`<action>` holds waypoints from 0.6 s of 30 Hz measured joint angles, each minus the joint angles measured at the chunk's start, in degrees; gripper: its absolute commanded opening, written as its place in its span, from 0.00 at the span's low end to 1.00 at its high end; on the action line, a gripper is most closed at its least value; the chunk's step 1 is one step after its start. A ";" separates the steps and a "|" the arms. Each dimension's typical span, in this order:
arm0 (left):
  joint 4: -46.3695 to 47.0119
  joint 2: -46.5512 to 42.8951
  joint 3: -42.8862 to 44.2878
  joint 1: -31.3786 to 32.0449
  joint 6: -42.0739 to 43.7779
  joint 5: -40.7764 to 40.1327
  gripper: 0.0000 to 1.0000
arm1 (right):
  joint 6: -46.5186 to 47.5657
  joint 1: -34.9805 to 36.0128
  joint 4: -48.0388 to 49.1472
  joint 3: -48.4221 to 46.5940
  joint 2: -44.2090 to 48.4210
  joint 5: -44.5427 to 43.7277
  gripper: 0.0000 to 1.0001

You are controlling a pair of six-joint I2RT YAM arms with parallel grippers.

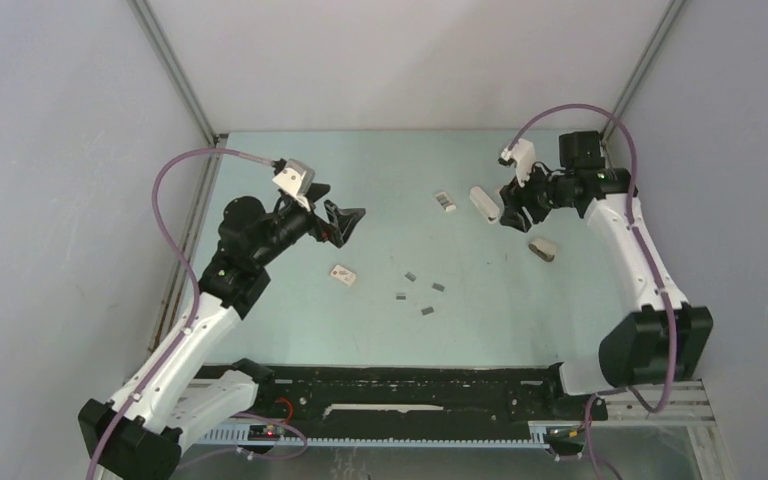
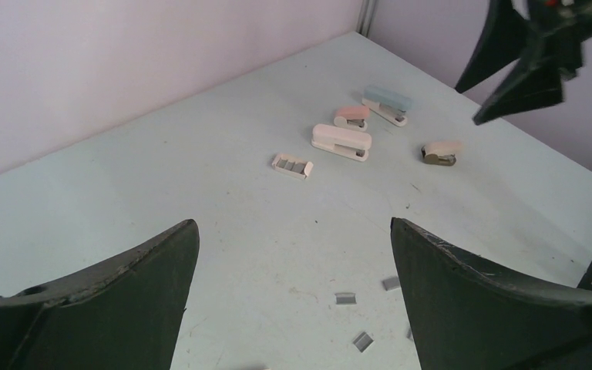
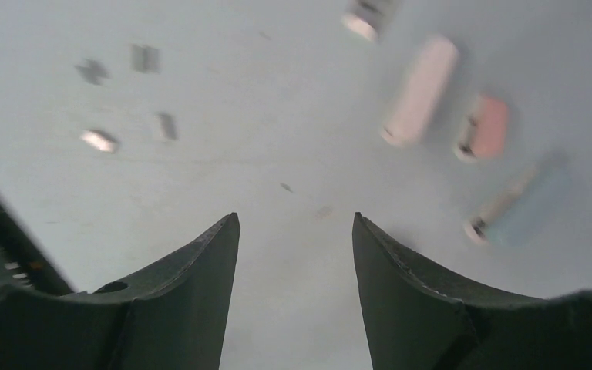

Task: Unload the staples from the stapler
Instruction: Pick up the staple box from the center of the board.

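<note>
Hovering spread and empty, the left end effector (image 2: 293, 223) and right end effector (image 3: 294, 217) could scatter loose staples (image 1: 438, 287) or knock the cream stapler (image 2: 341, 142) aside if lowered carelessly.

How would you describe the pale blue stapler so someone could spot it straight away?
On the pale green table, find the cluster of four small staplers seen ahead in the left wrist view. The pale blue stapler lies farthest back, just beyond the pink stapler. It alone is blue; the cream stapler and tan stapler lie nearer.
</note>
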State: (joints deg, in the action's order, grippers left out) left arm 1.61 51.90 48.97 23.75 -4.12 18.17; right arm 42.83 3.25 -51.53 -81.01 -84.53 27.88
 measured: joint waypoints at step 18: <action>8.66 12.74 -1.16 -0.15 -21.09 8.00 0.98 | 4.85 -2.51 -2.19 15.08 7.56 41.90 0.65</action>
State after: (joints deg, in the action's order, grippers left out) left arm 10.26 64.64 47.81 23.59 -25.21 26.17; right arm 47.68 0.73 -53.71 -65.93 -76.97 69.78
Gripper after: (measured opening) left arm 0.994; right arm 0.652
